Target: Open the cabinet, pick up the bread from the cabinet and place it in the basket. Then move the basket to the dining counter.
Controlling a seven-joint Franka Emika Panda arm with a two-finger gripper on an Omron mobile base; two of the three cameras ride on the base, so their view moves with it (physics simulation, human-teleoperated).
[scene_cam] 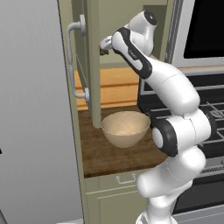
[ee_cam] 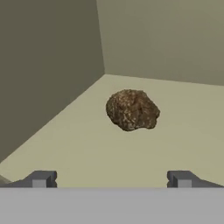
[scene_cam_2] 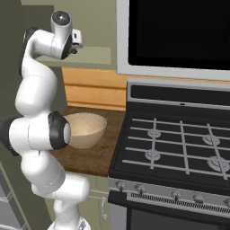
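Reaching into the open cabinet (scene_cam: 94, 65), jaws spread wide, gripper (ee_cam: 111, 179) short of the bread (ee_cam: 132, 110) on the shelf (ee_cam: 87, 148), basket (scene_cam: 125, 127) below.

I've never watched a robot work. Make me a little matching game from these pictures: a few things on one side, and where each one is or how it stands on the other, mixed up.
Things:
1. bread
2. basket
3. cabinet door
4. gripper

Places or states:
A. swung open
B. on the wooden counter beside the stove
C. open, fingers apart, short of the bread
D. lying on the cabinet shelf

Pairs: 1-D, 2-B, 3-A, 4-C
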